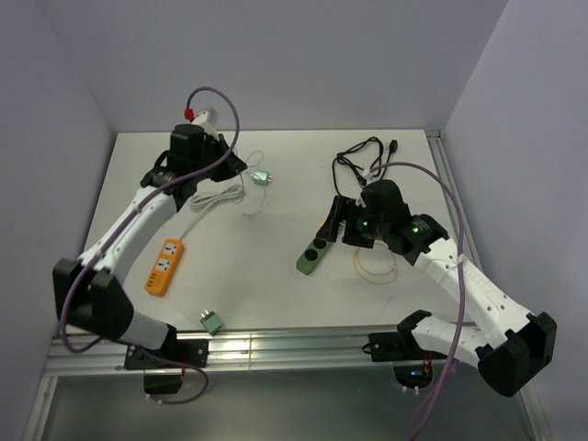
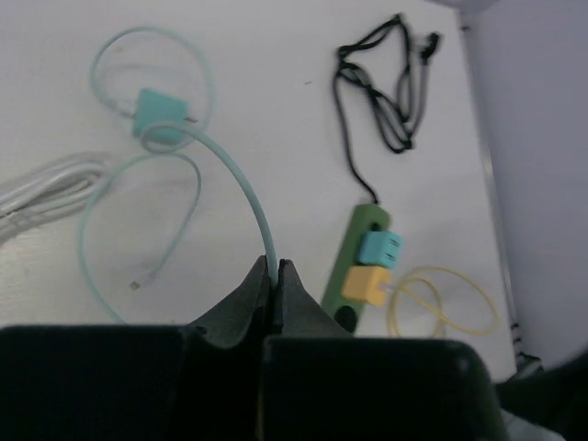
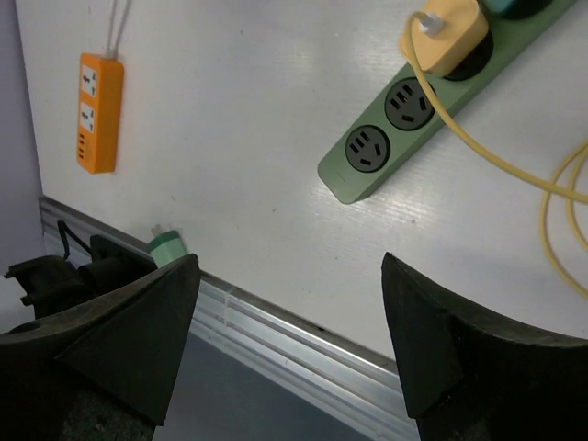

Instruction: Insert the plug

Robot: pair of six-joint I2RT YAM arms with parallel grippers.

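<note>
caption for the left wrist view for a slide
Left gripper shut on thin teal cable, green power strip beyond.

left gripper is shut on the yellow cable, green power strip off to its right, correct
Not the yellow cable: the left wrist view shows the left gripper shut on the teal cable. The yellow cable lies loose beside the green power strip, which is off to its right.

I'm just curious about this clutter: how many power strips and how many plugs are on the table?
Power strips: 2 (orange strip, green strip)
Plugs: 4 (loose teal plug, teal plug in strip, yellow plug, green plug)
Total: 6
</note>
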